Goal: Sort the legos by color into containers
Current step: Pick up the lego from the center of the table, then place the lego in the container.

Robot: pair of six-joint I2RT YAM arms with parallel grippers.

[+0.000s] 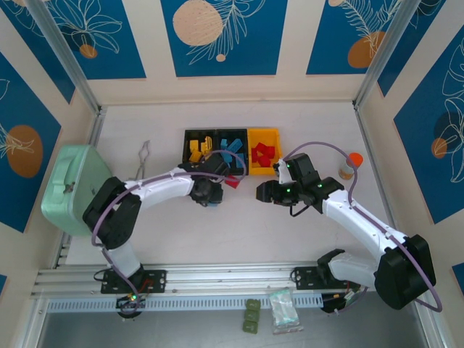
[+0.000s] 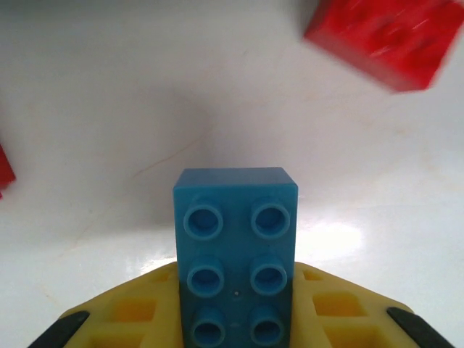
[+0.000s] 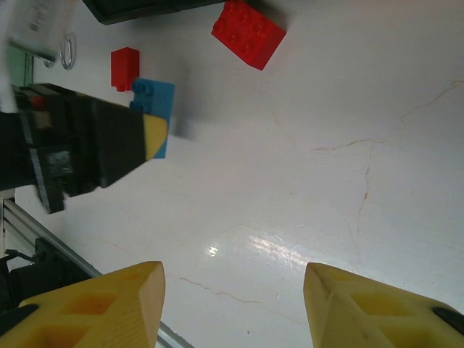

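Left fingers pinch a blue brick, likely bound for the middle black bin holding blues; right fingers stand spread, empty

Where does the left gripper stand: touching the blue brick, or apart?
Touching. Left wrist view: the yellow fingers of the left gripper clamp the blue brick, with no gap on either side.

Mint-green lidded box far left, metal tongs beside it, orange-capped bottle at right
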